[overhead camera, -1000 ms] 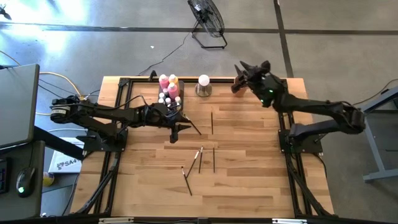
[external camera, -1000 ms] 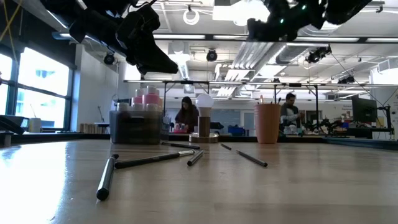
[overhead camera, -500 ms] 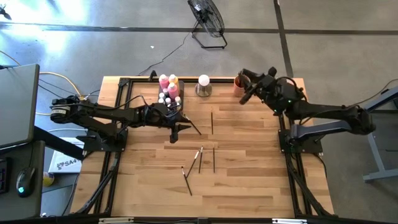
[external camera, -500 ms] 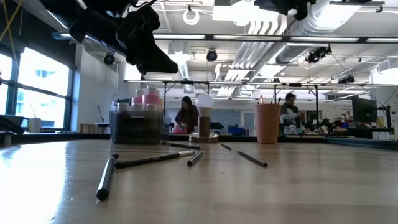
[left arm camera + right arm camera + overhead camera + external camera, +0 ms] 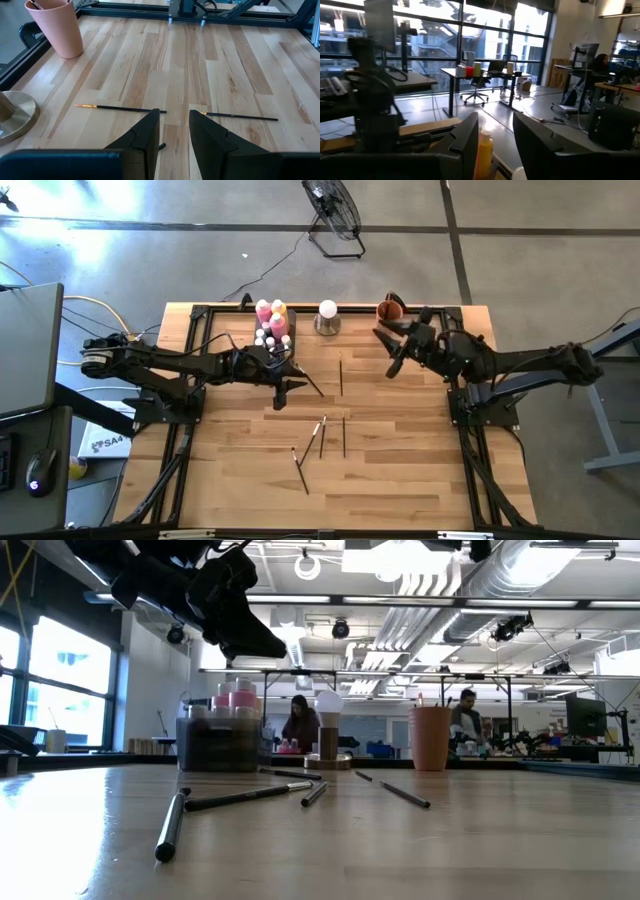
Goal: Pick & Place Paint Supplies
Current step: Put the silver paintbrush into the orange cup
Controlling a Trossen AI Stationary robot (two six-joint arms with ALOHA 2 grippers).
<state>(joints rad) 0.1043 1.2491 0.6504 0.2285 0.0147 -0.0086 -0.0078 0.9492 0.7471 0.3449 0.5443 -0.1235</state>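
Observation:
Several thin dark paintbrushes lie flat on the wooden table, two of them ahead of my left gripper. Pink and yellow paint bottles and tiny white-capped ones stand in a grey tray at the far left. An orange cup at the far right holds brush handles. My left gripper hovers open above the table near the tray, with nothing between its fingers. My right gripper is open and raised just near of the cup, pointing toward the table's left. It holds nothing.
A white ball on a brass base stands between the tray and the cup. A dark metal frame runs along the table's edges. The wood at the table's near half is bare apart from the brushes.
My right gripper has drawn back from above the orange cup toward the table's near side, rising and swinging round until it points toward the table's left. In the low view it has climbed almost out of the picture. Its fingers are no wider apart.

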